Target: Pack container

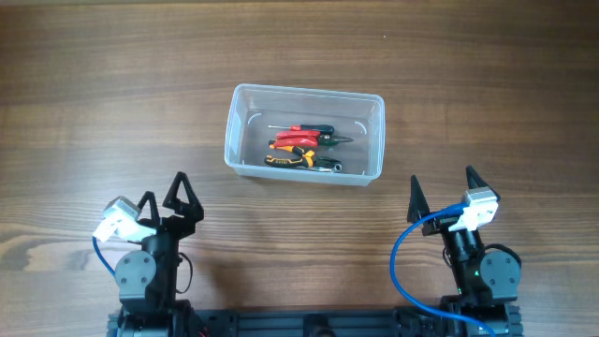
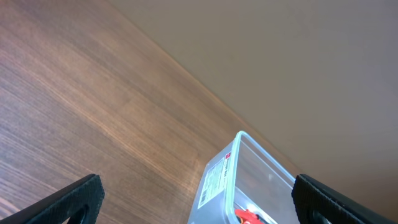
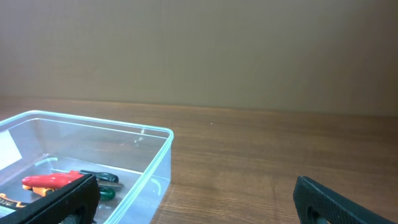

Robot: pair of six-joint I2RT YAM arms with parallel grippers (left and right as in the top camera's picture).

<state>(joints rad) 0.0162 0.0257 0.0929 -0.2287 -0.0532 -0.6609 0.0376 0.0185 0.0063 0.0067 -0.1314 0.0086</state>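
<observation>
Overhead: container [image 1: 232, 131] holds red-handled tools [image 1: 299, 146] on wooden table [image 1: 112, 103].

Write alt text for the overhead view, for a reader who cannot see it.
A clear plastic container on a wooden table holds red-, orange- and black-handled implements. Below it, the left tool and right tool are open and empty.

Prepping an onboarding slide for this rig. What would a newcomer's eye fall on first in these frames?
First the clear container at the middle of the wooden table, with a small pile of hand tools, mostly red-handled, lying inside it. Then the left gripper and the right gripper at the near edge, both open, empty and well apart from the container.
</observation>
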